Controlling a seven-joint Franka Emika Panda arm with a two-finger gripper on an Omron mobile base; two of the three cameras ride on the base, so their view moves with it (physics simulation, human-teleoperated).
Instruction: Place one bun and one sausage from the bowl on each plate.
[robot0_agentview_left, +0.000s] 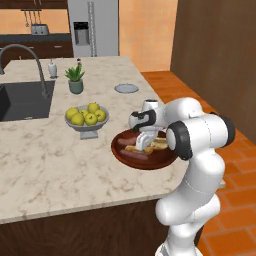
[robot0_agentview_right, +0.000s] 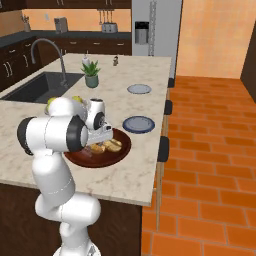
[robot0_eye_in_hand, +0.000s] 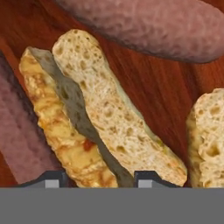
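the wooden bowl (robot0_agentview_left: 165, 159) sits at the near edge of the marble counter (robot0_agentview_left: 45, 165), right in front of the robot. the gripper (robot0_agentview_left: 144, 145) is down inside the bowl, pointing at the food. in the hand view the two dark fingertips (robot0_eye_in_hand: 51, 178) stand either side of the end of a split bun (robot0_eye_in_hand: 87, 118), w/ the bun's end lying between them; can't tell if they already press on it or just straddle it, so grip is unclear. bun lies flat on the bowl's floor, cut open lengthwise, crusty half beside the pale crumb half. a sausage (robot0_eye_in_hand: 148, 26) lies just beyond the bun in the bowl, another sausage (robot0_eye_in_hand: 19, 131) runs along the bun's other side, and a second bun (robot0_eye_in_hand: 208, 135) is near, apart from the first one.

rel. to the bowl: the dark-rimmed plate (robot0_agentview_right: 138, 124) is just beyond it, close to the bowl's far rim, nothing on it. the paler plate (robot0_agentview_right: 139, 89) is further along the counter, well apart from the bowl, also bare. a grey pedestal bowl of apples (robot0_agentview_left: 86, 117) stands near the bowl on the sink side. a small potted plant (robot0_agentview_left: 75, 80) is farther off past the apples, and the sink (robot0_agentview_left: 22, 100) w/ its curved tap is well away from the bowl.
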